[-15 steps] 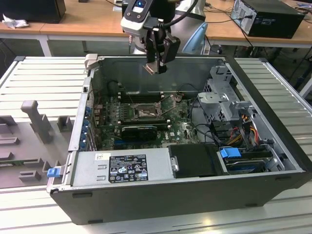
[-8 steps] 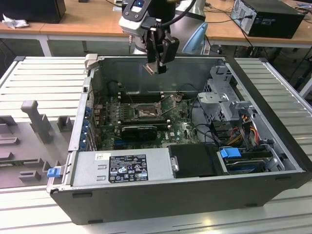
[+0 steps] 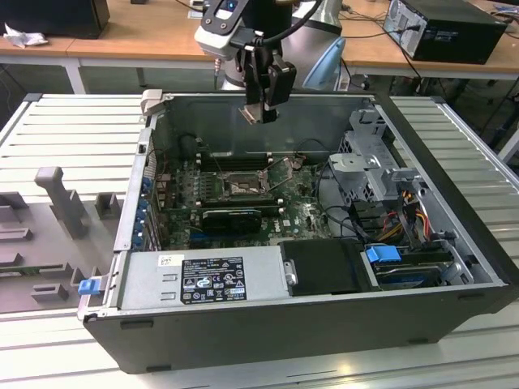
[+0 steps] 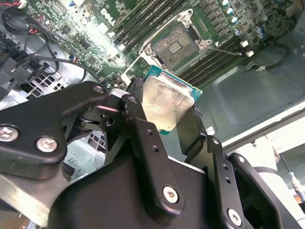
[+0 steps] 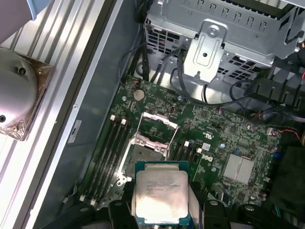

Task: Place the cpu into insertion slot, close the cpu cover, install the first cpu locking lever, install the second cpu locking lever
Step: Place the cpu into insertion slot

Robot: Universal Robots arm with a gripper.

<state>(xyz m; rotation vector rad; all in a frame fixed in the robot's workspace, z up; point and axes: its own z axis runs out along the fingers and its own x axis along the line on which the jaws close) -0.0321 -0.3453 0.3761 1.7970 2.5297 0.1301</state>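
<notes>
Exterior view, read from its left: grey fixture blocks [image 3: 57, 203] are noted on the slatted desk [image 3: 73, 121], beside the opened computer case [image 3: 268, 324]. The green motherboard [image 3: 300, 215] is seen lying flat inside the case.

The end effector [image 3: 260, 109] is positioned above the far side of the case, well clear of the board. It is clenched on the cpu [image 4: 166, 102], which is gripped by two opposite edges with its pale metal top exposed.

In the first wrist view the insertion slot [image 5: 137, 160] is seen beneath the chip and apart from it, its dark centre uncovered. The cpu cover [image 5: 150, 141] is swung up off the slot.

Toward the exterior view's right, a metal drive cage [image 3: 369, 158] and bundled cables [image 3: 409, 215] are recorded inside the case.
</notes>
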